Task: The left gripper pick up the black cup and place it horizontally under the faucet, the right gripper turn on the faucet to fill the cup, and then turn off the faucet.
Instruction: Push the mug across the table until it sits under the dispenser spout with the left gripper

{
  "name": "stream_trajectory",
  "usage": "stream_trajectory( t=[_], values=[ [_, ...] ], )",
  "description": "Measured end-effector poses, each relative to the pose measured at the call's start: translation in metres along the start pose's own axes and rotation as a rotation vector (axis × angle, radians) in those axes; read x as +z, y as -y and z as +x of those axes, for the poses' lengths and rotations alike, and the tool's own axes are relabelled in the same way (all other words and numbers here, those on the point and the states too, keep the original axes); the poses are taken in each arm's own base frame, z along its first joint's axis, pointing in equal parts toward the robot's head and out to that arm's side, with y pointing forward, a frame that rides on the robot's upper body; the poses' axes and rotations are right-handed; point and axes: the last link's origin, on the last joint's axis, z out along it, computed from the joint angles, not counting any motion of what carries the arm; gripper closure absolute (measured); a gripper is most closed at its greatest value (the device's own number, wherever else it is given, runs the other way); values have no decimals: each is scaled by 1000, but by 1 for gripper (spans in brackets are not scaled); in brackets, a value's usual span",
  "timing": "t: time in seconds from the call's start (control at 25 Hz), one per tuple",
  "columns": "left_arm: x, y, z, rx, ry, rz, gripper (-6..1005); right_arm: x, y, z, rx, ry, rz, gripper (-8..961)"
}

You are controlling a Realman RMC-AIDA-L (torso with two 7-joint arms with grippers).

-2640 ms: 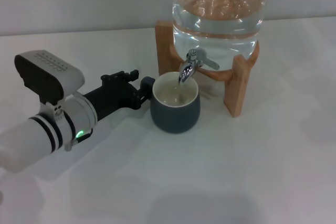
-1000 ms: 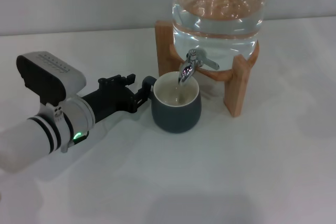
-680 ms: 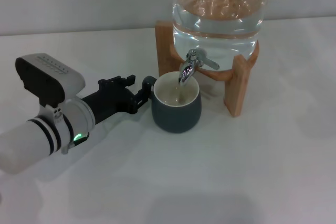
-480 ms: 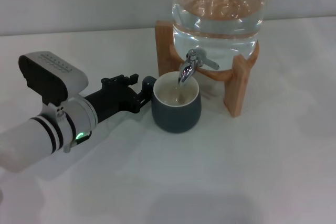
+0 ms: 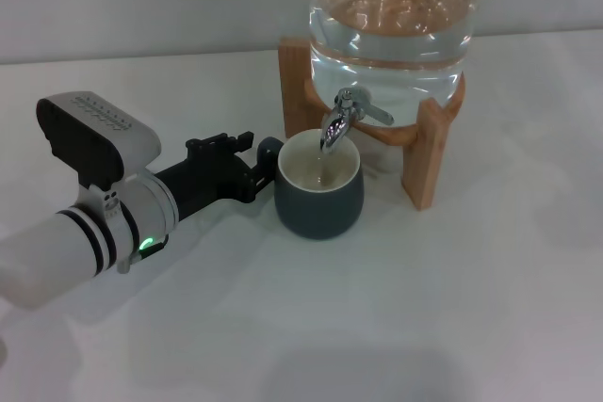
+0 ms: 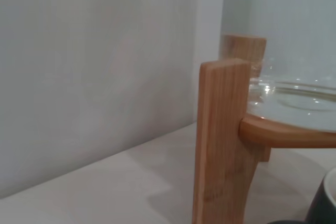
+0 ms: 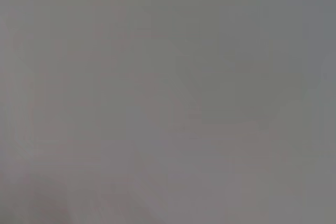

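one left pincer [image 5: 252, 165] lies low on the white tabletop [image 5: 424, 308], fingers closed on the handle of the one black cup [image 5: 318, 190]. behind it, one faucet [image 5: 341, 120] over the cup, one glass jar [image 5: 391, 16], one wooden stand [image 5: 424, 152].

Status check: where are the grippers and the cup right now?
Left gripper at black cup's handle. Cup upright under faucet. Right gripper out of view. Nothing in the way.

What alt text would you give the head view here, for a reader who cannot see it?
The black cup stands upright on the white table under the faucet of a water-filled glass jar on a wooden stand. The left gripper is at the cup's handle.
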Motion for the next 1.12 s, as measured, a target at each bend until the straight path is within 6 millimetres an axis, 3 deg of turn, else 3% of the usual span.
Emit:
stream_trajectory(
  t=[1.12],
  values=[
    [-19,-4,-18,-24,-35,-5,535,0,1,-1,3,6,3,113]
  ],
)
